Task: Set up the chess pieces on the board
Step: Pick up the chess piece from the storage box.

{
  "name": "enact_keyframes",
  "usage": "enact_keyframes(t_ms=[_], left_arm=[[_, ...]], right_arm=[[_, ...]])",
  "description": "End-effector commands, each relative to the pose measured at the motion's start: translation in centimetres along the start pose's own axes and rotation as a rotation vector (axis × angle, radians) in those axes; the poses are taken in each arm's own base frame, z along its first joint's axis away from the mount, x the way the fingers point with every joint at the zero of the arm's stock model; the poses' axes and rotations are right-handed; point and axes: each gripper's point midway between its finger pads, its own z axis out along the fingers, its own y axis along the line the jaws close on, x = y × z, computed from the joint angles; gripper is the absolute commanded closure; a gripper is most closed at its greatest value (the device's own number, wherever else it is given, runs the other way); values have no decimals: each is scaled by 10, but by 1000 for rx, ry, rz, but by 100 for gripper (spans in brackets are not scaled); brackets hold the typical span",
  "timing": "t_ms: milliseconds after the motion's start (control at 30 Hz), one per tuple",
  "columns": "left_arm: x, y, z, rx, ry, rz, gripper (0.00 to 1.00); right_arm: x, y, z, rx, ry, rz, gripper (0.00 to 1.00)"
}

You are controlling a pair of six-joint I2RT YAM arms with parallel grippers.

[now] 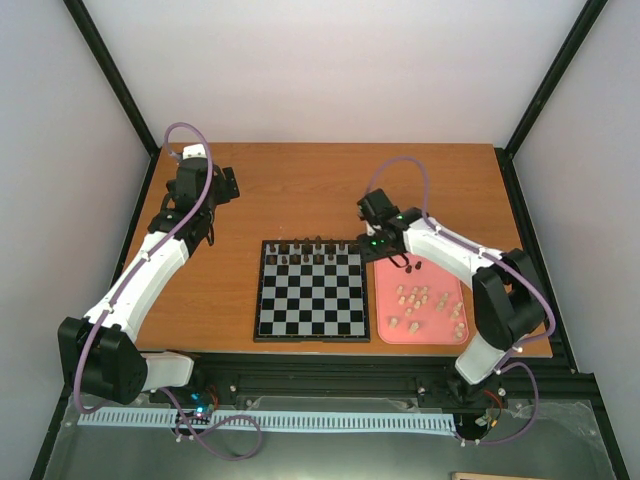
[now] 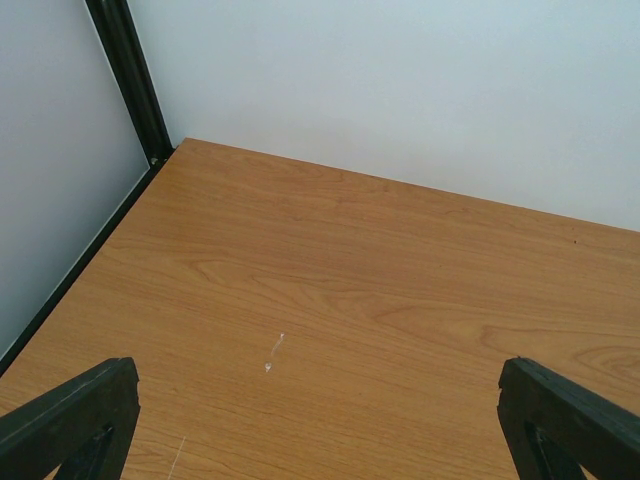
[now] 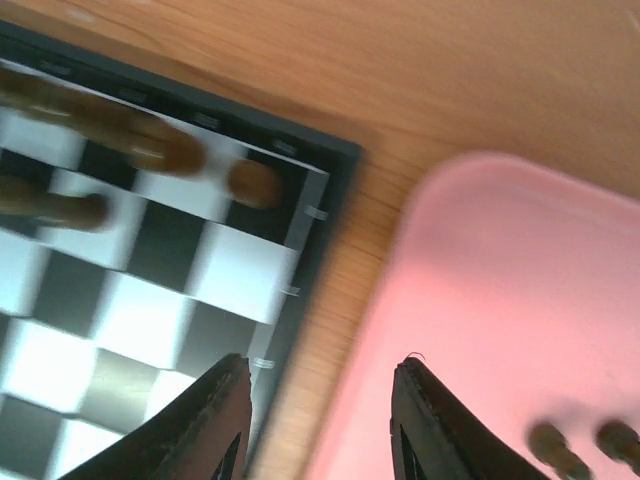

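Closest in, the square black-and-silver checkered chessboard (image 1: 310, 305) lies flat on the orange-brown wooden table (image 1: 300, 190); the pink rounded rectangular tray (image 1: 425, 339) sits just beside its right edge, not quite touching. A loose scatter of pale beige wooden chess pieces (image 1: 420, 305) is on that tray, mostly middle to near end. A bit further back, the right gripper (image 3: 320, 400) hovers over the strip between board and tray by the board's far right corner; its jaws are partway apart with nothing between them, though that wrist view is pretty blurry tbh. The dark brown chess pieces (image 1: 310, 250) stand along the board's far rows. Way off at the far left, the left gripper (image 2: 320, 420) hangs over bare table; jaws wide, holding nothing.
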Motion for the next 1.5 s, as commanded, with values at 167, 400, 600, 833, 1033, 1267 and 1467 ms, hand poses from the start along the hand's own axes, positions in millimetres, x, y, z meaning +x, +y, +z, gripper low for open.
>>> enact_keyframes(t_ms=[167,400,600,833,1033,1267,1467], left_arm=[[-16,-5,-3,16,-35,-11,0],[-15,-6,-1,17,-29,-11,0],[-15,-6,-2,16,-29,-9,0],[-15,-6,-1,17,-30,-10,0],[-15,-6,-1,16,-30,-11,0],[-15,-7,0,16,-29,-11,0],[-16,-7,0,15,-30,-10,0]], right_arm=[[43,-79,9,86,25,199,61],[64,-98,16,100,51,243,62],[67,-106,21,119,63,257,62],[73,-111,27,128,82,266,66],[76,-112,30,128,91,269,68],[79,-115,34,133,101,273,72],[80,-114,36,128,109,273,81]])
